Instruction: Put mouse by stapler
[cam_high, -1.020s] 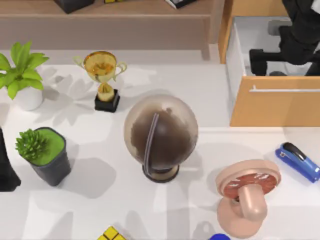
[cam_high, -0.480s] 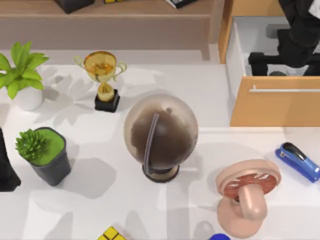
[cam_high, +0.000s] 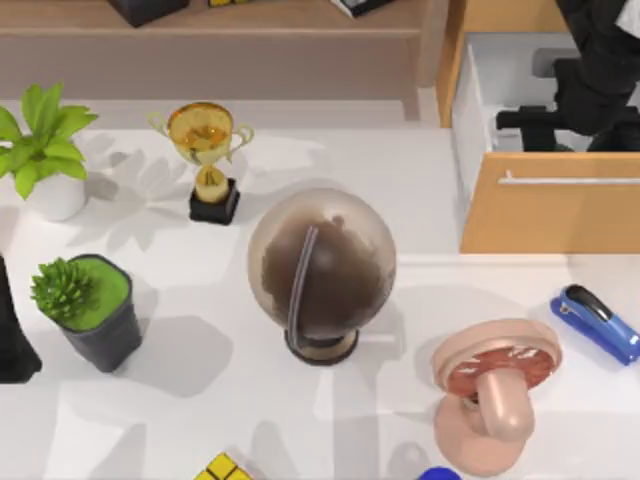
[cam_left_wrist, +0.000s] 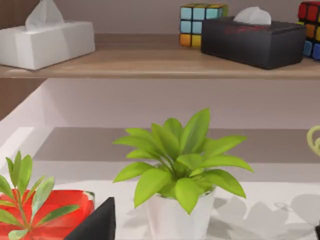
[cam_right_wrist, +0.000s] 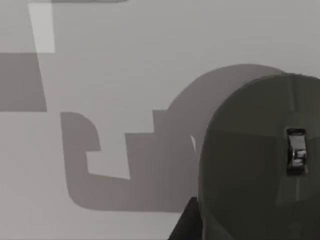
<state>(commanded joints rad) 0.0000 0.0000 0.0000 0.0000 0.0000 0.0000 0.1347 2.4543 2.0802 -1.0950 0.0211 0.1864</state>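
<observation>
Up at the far right, the right arm (cam_high: 600, 70) hangs over the open drawer (cam_high: 520, 210); how its fingers stand cannot be told.

Close under the right wrist camera lies the mouse (cam_right_wrist: 260, 160), dark and domed, on a pale grey floor. The stapler (cam_high: 597, 322) sits on the white table (cam_high: 200, 400) at the right edge, near side of the drawer front, just right of the pink fan (cam_high: 495, 395). The left arm (cam_high: 12, 330) is parked at the left edge beside the dark-potted plant (cam_high: 85, 310); its fingers cannot be judged.
</observation>
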